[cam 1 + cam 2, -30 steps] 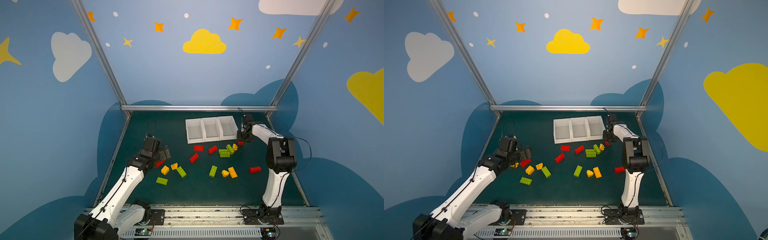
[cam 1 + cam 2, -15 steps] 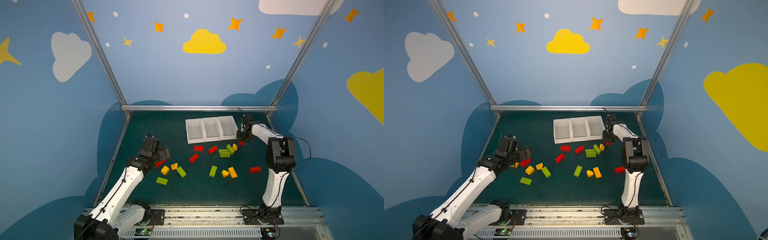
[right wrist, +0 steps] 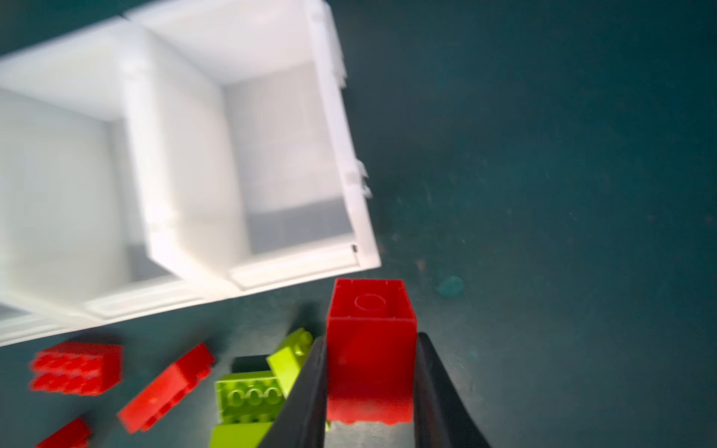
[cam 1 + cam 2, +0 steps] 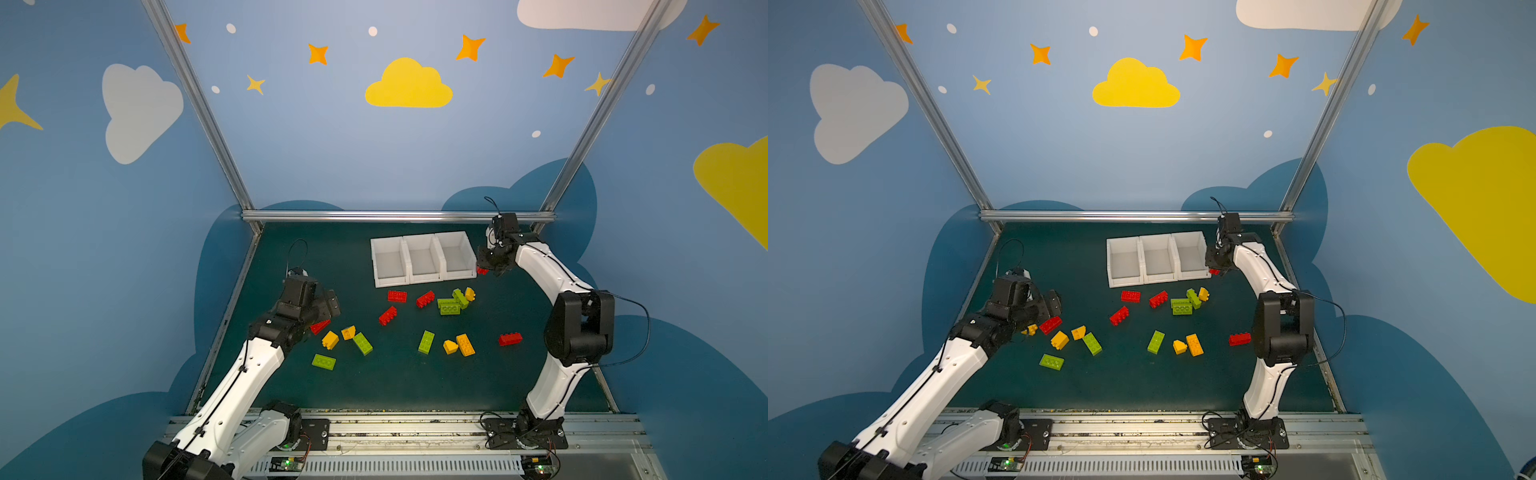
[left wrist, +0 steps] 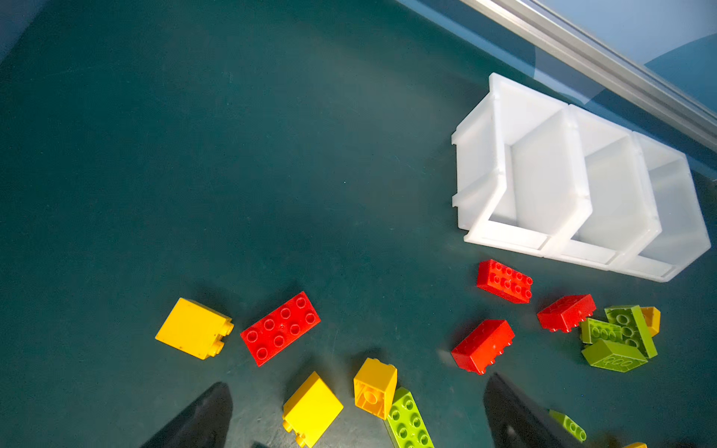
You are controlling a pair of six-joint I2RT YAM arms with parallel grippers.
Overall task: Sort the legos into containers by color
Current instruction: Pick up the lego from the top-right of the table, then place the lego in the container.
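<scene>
While right tool [image 3: 371, 340] clamps red brick [image 3: 370, 310] beside white bins [image 3: 349, 155], left tool [image 5: 359, 384] gapes.

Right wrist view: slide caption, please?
Right gripper clamps a red brick just outside the end white bin, which is empty.

Both top views: high at the front, tilted down, whole table [image 4: 340, 249] in frame. Left wrist camera looks down from mid-height; right wrist camera is close on a red brick [image 3: 370, 349]. All share the white bins [image 4: 407, 257].

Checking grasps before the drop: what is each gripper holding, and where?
Right gripper pinches a small red plastic brick by two opposite side walls; left gripper holds nothing.
</scene>
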